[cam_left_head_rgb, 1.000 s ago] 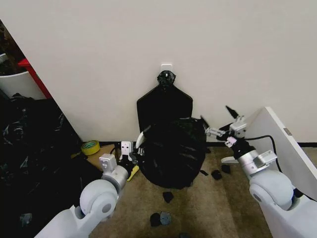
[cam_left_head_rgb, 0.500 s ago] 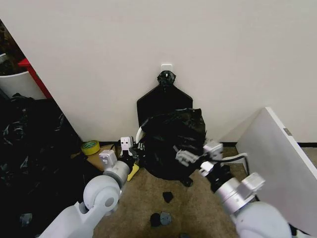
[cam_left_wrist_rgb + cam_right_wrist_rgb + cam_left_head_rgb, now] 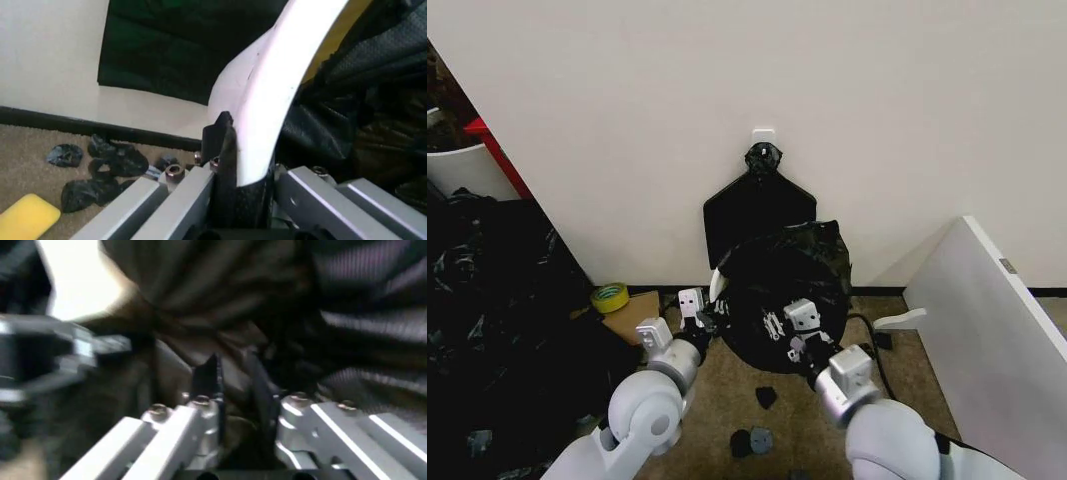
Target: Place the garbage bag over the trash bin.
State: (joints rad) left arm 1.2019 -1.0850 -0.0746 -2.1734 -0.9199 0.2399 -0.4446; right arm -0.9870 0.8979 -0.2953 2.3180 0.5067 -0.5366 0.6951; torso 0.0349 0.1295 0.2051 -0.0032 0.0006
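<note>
A robot faces a cream wall over brown carpet. Beside the left gripper's (image 3: 700,318) outer side lie a yellow tape roll (image 3: 609,296) and a heap of black plastic (image 3: 487,330). That gripper is clamped on the white rim of the trash bin (image 3: 267,85), pinching bag plastic against it. The glossy black garbage bag (image 3: 789,283) drapes over the bin, between both grippers. The right gripper (image 3: 789,324) presses into the bag's front folds, its fingers (image 3: 208,376) still closing, with nothing between them. Beyond it leans a white board (image 3: 987,310).

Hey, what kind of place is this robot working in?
Probably an indoor storage or test corner: carpeted floor, a bare wall, a heap of black plastic, and a tape roll.
</note>
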